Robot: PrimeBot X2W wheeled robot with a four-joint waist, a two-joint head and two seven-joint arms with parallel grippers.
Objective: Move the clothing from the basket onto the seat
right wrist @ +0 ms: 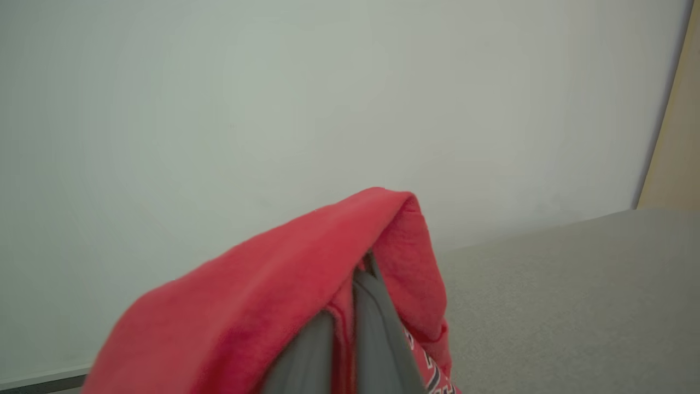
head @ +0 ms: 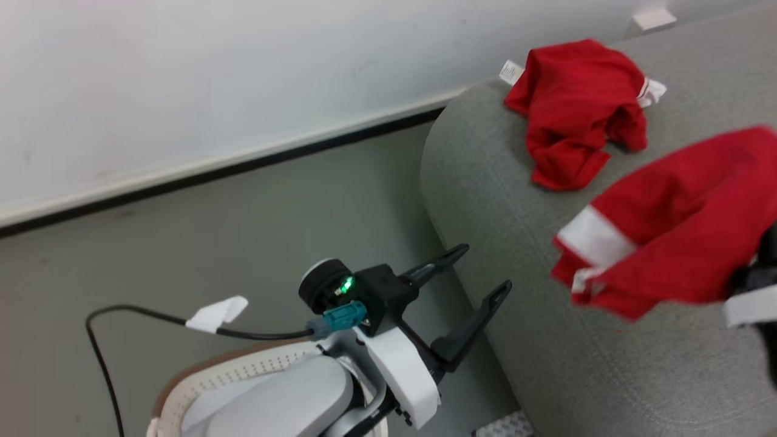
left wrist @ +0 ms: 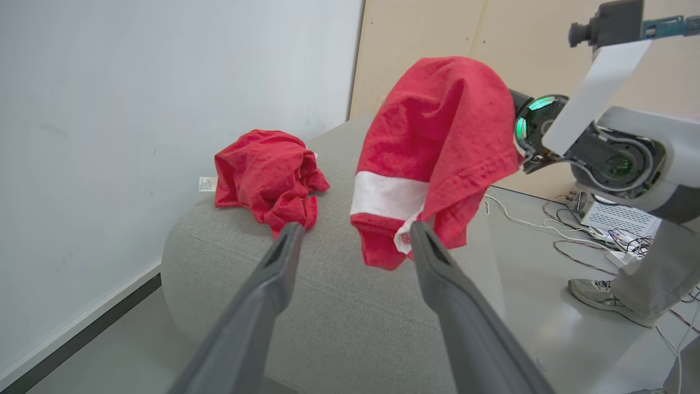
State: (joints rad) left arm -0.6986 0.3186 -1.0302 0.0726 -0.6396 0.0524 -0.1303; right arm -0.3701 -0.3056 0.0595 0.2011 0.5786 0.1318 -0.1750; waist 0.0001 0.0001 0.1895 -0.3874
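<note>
Red and soft, one garment (head: 680,224) is hanging above the grey seat (head: 546,340), and the right end effector (right wrist: 358,295) is clamping it, fingers together. A second red garment (head: 576,109) is lying crumpled on the seat near its corner. The left end effector (head: 485,267) is hovering with fingers apart and empty, beside the seat and near the basket (head: 243,364).
</note>
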